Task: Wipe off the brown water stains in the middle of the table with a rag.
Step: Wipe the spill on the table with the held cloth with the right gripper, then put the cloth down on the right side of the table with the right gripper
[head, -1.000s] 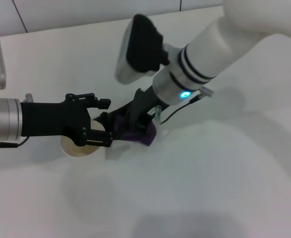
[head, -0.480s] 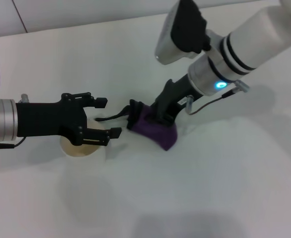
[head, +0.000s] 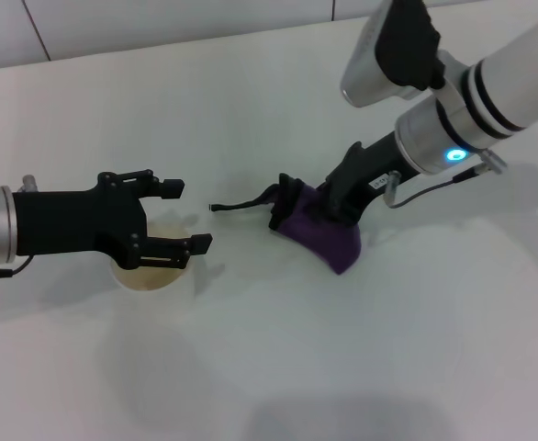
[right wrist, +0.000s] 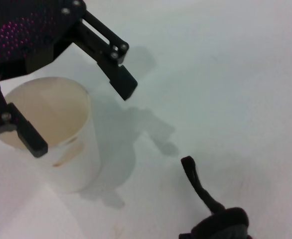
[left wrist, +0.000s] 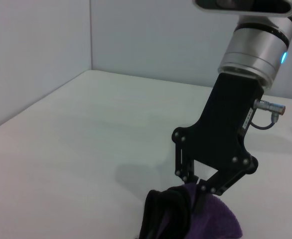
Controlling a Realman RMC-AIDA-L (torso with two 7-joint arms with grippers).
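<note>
My right gripper [head: 329, 209] is shut on the purple rag [head: 322, 236] and presses it onto the white table [head: 397, 358], right of the middle. The rag's black strap tail [head: 241, 203] trails left on the table. The left wrist view shows the same gripper [left wrist: 201, 185] pinching the rag [left wrist: 213, 221]. My left gripper [head: 188, 217] is open and hovers over a white paper cup [head: 148, 274] at the left. No brown stain shows on the table in any view.
The right wrist view shows the cup [right wrist: 54, 144] with a brownish inside, the left gripper [right wrist: 80, 115] open over it, and the rag's strap [right wrist: 198, 186]. A wall runs along the table's far edge.
My right gripper has dragged the rag to the right across the table, away from the cup. The left gripper has drawn back a little to the left, still open.
</note>
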